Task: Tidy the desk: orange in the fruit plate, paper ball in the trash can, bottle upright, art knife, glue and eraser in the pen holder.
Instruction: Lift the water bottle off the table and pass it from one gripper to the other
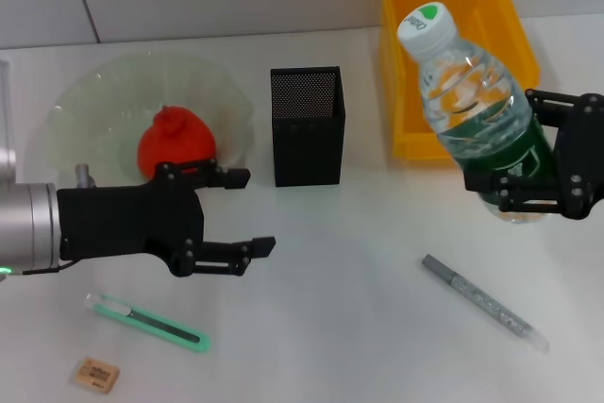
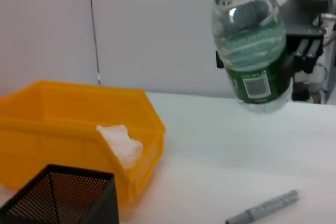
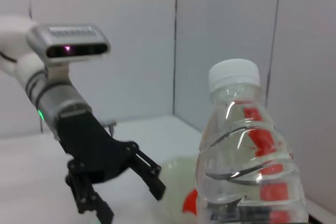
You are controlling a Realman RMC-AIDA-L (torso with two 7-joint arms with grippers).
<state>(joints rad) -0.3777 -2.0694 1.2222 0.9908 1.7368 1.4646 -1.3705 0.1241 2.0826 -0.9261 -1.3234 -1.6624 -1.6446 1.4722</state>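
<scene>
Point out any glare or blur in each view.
Head view: highlights glint on the bottle; everything is sharp. Left wrist view: the pen holder nearest the lens is soft, as is the marker. Right wrist view: bright streaks cross the bottle; the orange behind blurs.

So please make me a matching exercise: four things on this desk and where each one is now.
Things:
1. bottle
2. orange
3. paper ball
4. eraser

Places:
A. in the yellow bin
B. on the glass plate
C. held in the right tool
D. on the desk near the green knife

Pairs: 1-C, 2-B, 3-A, 4-D
</scene>
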